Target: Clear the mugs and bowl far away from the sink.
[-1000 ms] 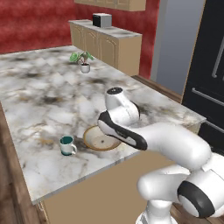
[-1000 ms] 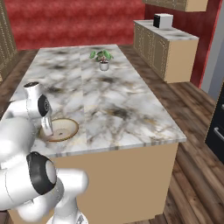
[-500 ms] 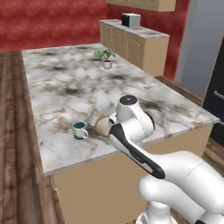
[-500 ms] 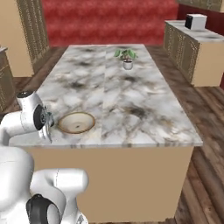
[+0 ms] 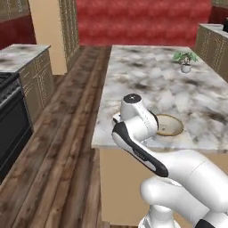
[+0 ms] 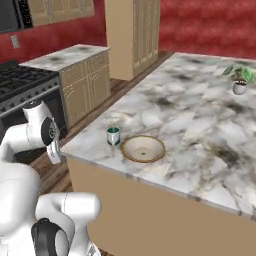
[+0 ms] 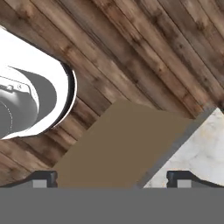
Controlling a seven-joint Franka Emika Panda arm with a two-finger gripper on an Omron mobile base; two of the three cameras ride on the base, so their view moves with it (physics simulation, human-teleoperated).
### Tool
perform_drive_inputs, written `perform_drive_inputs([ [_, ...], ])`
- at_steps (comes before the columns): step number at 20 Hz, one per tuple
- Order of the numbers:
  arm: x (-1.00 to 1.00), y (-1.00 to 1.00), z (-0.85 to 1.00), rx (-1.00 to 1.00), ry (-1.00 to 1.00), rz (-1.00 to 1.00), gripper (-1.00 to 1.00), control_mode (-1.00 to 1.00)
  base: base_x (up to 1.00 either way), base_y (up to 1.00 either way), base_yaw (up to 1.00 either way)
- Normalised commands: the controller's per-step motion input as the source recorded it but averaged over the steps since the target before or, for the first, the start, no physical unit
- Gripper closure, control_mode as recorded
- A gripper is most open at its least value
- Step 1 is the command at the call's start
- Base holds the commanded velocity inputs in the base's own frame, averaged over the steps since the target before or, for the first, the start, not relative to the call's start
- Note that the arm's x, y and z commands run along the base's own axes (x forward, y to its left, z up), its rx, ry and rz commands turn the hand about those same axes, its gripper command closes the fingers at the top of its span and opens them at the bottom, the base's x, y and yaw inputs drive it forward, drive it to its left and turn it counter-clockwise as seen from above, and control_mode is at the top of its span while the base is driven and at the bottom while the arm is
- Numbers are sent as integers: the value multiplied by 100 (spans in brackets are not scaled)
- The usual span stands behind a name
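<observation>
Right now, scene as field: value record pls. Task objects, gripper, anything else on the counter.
surface: marble island counter
bowl: tan bowl, upright, near the counter's front edge
mug: dark teal mug, upright, beside the bowl, apart from it
gripper: gripper wide open, nothing between the fingertips; hand view looks down past the counter edge at the wooden floor
other: potted plant at the far end of the counter
stove: black range across the aisle

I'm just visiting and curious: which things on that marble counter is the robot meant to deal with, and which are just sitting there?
Part of the job:
dark teal mug
tan bowl, right beside the mug

Just sitting there:
potted plant at the counter's far end
stove off to the side
</observation>
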Motion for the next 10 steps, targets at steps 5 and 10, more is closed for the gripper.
perform_drive_inputs([
  [5,0,0,0,0,0,0,-100,100,0,35,70],
  [10,0,0,0,0,0,0,-100,100,8,47,67],
])
